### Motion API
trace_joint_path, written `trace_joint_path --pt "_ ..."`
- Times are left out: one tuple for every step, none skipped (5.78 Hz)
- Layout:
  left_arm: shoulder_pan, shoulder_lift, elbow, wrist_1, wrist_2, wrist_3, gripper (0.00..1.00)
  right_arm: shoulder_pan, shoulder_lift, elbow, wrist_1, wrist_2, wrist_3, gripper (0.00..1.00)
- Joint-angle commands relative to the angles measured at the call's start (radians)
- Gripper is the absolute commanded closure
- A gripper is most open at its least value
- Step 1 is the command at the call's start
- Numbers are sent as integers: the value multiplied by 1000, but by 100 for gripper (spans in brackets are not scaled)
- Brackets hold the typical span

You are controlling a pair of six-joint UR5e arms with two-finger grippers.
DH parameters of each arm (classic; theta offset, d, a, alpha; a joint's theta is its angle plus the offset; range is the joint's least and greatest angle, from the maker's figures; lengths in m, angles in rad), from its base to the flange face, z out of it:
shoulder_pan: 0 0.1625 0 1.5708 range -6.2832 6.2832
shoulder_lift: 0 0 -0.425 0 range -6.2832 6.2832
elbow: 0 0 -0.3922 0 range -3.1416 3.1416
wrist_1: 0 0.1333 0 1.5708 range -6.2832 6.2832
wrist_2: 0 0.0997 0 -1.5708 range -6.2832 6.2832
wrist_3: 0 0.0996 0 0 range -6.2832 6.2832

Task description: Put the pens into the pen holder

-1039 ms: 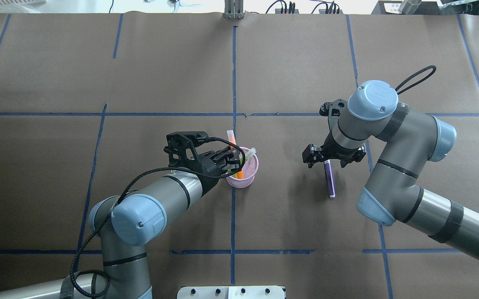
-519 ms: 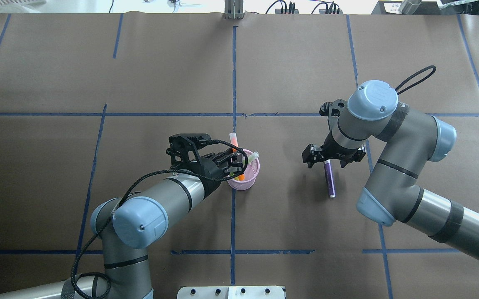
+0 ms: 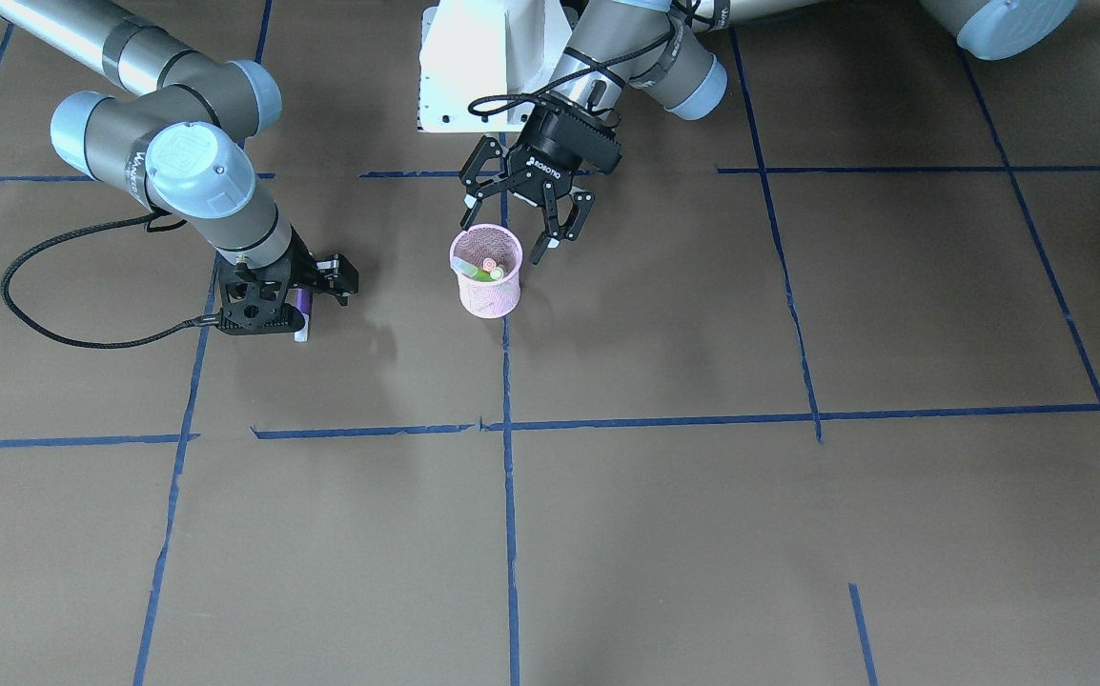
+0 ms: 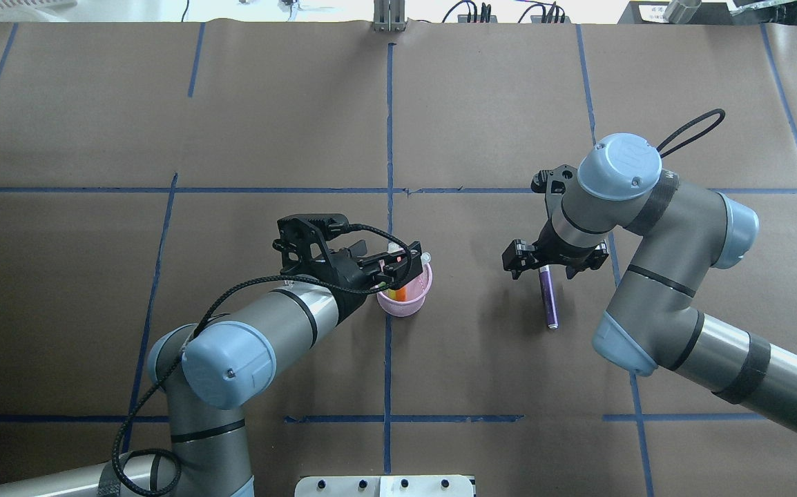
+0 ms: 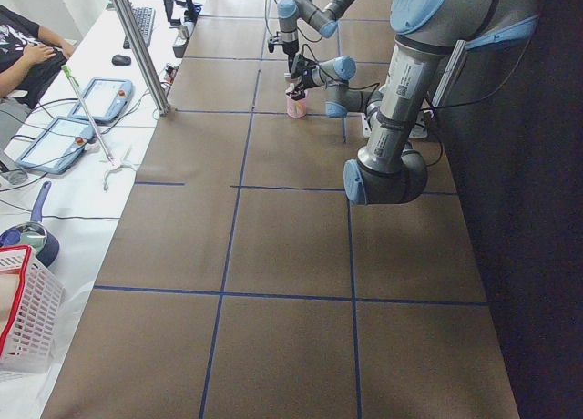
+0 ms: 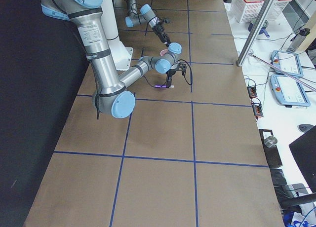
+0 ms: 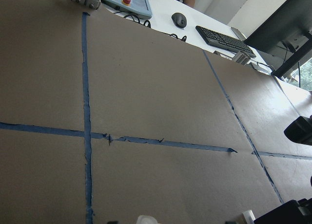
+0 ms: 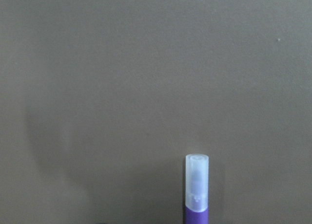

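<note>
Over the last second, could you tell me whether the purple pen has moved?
No; the purple pen lies just as far left of the tape line as before.

Brown paper, matt and a little rough, covered the table (image 4: pixel 495 103), with strips of blue tape (image 4: pixel 389 124) on it. The pen holder (image 3: pixel 488 291) was of pink wire mesh, and the purple pen (image 8: pixel 196 190) looked like smooth plastic with a frosted cap. The right arm (image 4: pixel 661 276) showed dull grey metal and glossy pale-blue plastic caps.

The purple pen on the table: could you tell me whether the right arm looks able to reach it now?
Probably yes. The right end effector hangs directly over one end of the purple pen, apparently open, and nothing lies between them or beside the pen.
</note>
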Motion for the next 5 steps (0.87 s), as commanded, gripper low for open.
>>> trace_joint_path --pt "-36 5 -20 42 -13 56 0 -2 -1 -4 -3 0 10 0" --pt "-100 0 -46 149 -104 57 0 -2 -1 -4 -4 0 15 0" --pt "-212 3 -88 302 -316 57 0 -2 -1 -5 -4 0 15 7" --pt "-330 3 -103 400 -518 57 0 -2 -7 -5 -4 0 15 22" --pt "-434 6 -101 470 -696 61 0 -2 -11 -7 -4 -2 21 38"
